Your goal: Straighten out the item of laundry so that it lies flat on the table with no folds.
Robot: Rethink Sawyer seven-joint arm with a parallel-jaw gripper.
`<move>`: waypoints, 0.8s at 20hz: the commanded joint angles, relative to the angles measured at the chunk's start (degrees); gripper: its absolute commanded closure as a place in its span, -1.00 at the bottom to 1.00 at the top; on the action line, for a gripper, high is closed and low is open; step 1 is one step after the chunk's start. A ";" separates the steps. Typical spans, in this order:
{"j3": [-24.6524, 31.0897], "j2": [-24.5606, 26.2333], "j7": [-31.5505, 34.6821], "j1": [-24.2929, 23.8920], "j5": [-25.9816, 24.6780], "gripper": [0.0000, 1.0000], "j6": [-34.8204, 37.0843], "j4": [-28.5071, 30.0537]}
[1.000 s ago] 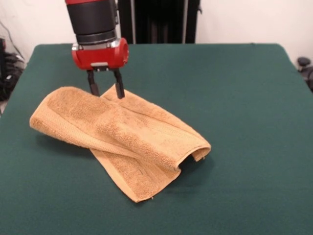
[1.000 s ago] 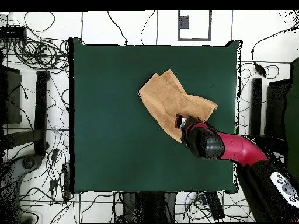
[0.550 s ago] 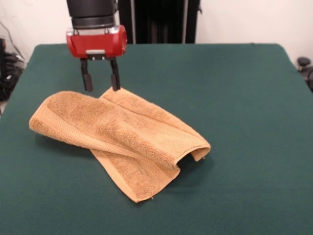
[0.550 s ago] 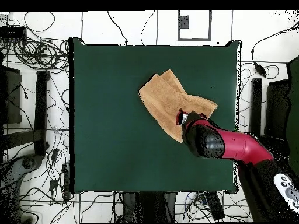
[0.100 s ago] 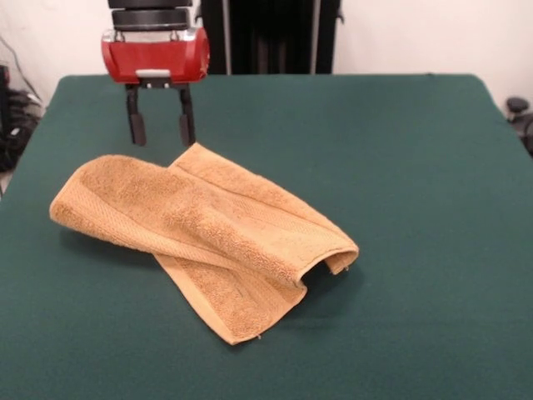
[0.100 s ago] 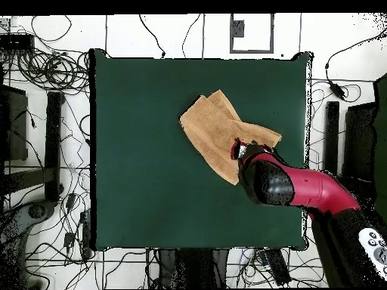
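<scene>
Dark green table, folded towel on it, end effector released above, white wall behind

orange-tan towel, dark green table, red and black gripper

Red wrist housing, blk cuff above; tool w/ two blk fingers (slim).

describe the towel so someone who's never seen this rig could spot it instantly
On the large dark green felt-covered table, look just below the open red-and-black gripper. There lies the small orange-tan terry-cloth towel, folded over itself. It is the only thing on the cloth.
</scene>
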 commanded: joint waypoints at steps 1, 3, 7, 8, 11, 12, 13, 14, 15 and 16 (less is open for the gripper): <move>-0.47 4.16 5.83 4.41 -0.24 -1.00 -1.02 1.90; -0.35 4.17 5.61 4.32 -0.17 -1.00 -0.88 1.76; -0.25 4.12 5.22 4.23 -0.07 -1.00 -0.46 1.58; -0.27 4.06 5.13 4.28 -0.06 -1.00 -0.32 1.54; -1.13 4.01 5.11 4.90 0.08 -1.00 1.18 1.46; -1.12 4.39 4.53 4.87 0.49 -1.00 3.15 1.19; -1.54 4.84 4.20 5.10 0.66 -1.00 4.67 0.71; -2.00 5.25 4.06 5.29 0.82 -1.00 5.79 0.14; -2.47 5.65 3.92 5.48 0.97 -1.00 6.92 -0.43; -3.08 5.98 3.87 5.76 0.94 -1.00 7.63 -1.15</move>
